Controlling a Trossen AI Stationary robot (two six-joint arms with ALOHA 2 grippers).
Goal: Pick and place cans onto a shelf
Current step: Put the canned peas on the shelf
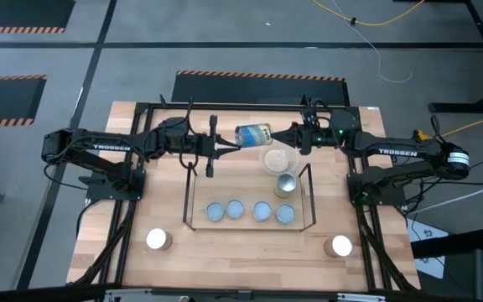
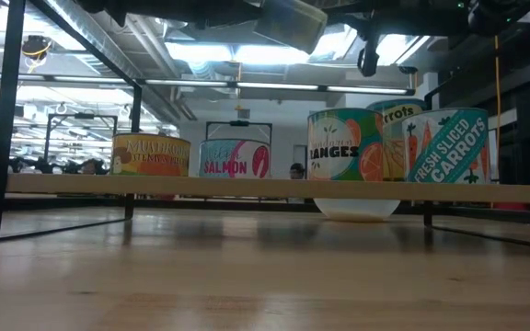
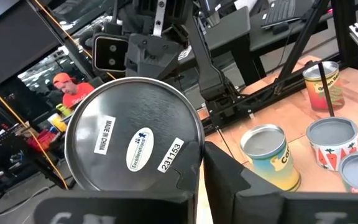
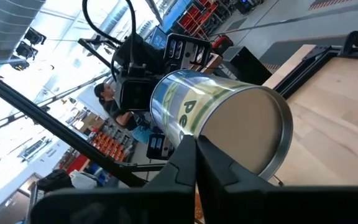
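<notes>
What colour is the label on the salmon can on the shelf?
The salmon can has a light blue label with pink lettering and a pink fish shape, seen best in the low view.

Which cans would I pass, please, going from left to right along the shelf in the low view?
Yellow-labelled can → salmon can → oranges can → sliced carrots can. A further carrots can sits behind those last two, so its place in the order is unclear.

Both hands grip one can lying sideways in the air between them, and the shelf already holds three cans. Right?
Not quite: the shelf holds five cans, as the high view shows. The rest stands: left hand and right hand grip the sideways can.
</notes>
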